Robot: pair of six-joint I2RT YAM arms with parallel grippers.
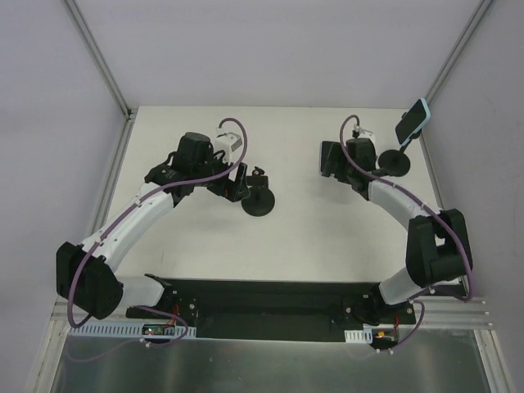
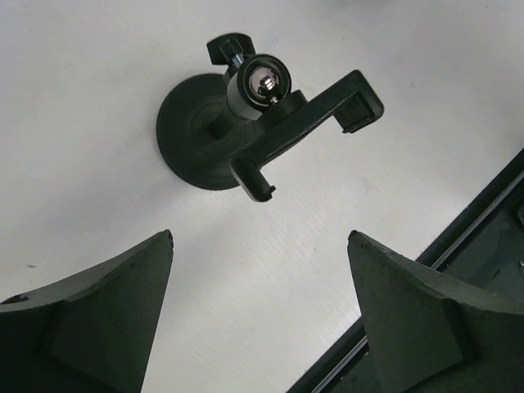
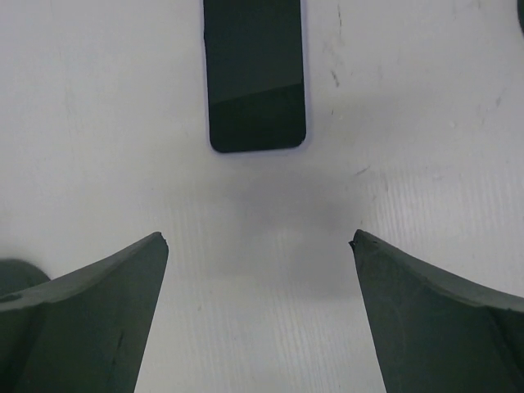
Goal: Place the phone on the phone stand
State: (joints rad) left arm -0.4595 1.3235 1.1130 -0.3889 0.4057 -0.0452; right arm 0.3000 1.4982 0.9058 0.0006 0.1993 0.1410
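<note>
A dark phone lies flat on the white table, straight ahead of my right gripper, which is open and empty a short way from the phone's near end. In the top view the phone shows as a thin strip just left of the right gripper. An empty black phone stand with a round base, ball joint and clamp arm stands ahead of my left gripper, which is open and empty. In the top view the stand is just right of the left gripper.
A second black stand at the far right holds a phone in a light blue case. The black base rail runs along the table's near edge. Metal frame posts rise at the back corners.
</note>
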